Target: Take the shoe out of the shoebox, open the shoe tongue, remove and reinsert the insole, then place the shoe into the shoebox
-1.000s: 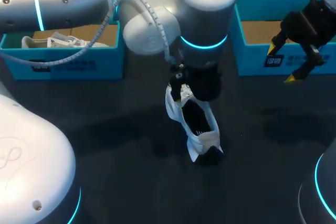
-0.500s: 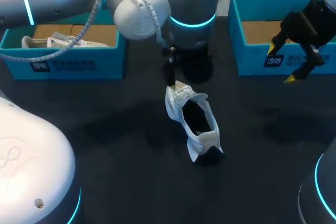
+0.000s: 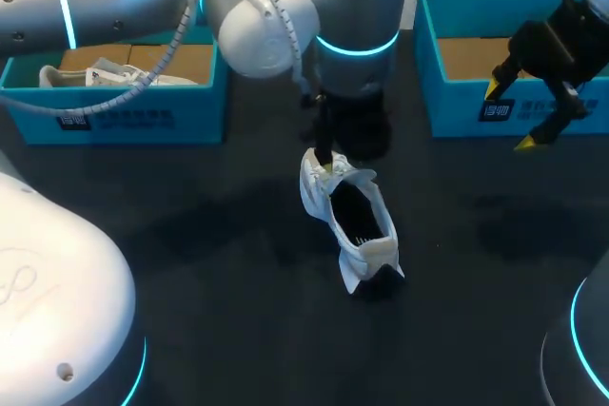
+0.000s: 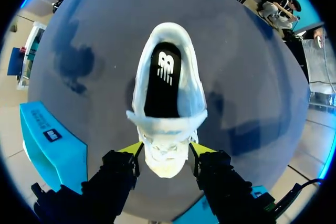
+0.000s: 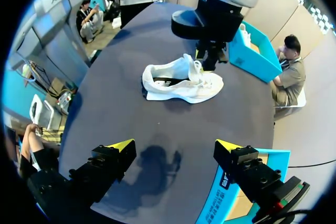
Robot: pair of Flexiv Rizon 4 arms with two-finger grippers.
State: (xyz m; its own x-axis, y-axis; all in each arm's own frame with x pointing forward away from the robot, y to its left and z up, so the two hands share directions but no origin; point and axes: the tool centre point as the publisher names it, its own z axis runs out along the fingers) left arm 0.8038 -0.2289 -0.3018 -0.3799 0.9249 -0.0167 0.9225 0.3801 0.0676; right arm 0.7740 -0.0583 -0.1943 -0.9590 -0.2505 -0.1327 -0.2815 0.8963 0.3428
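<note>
left pincer [image 4: 165, 149] is hanging right over the front end of the shoe [image 3: 349, 221], partly spread, with its yellow tips [image 4: 131, 149] sitting one on each side of the laced part. they're looking very close to the sides but i'm not seeing a clear squeeze, so i'm calling it unclosed and holding nothing (could be brushing the fabric, can't tell from here). the shoe is standing upright on its sole in the middle of the worktop [image 3: 209, 263], not in either box.

the bit that's mattering for the next move, as i'm reading it: from the left wrist the shoe's long axis is running straight away from the pincer, toe nearest, heel farthest, and the finger gap is lying across that axis. so the mouth of the shoe and the dark insole [image 4: 163, 74] are sitting just ahead of the tips, not between them. i'm guessing the tongue or insole step is what's coming, and the left arm is clearly the nearer one. the right pincer [image 5: 174, 148] is hovering well apart, spread wide with nothing in it, over by the right shoebox [image 3: 457, 102].

counting things: one shoe on the worktop, one insole showing inside it, two blue boxes (the left shoebox [image 3: 124, 116] being the other), and one white laced thing [image 3: 105, 74] lying in the left one that's looking like a second shoe. two pincers.
</note>
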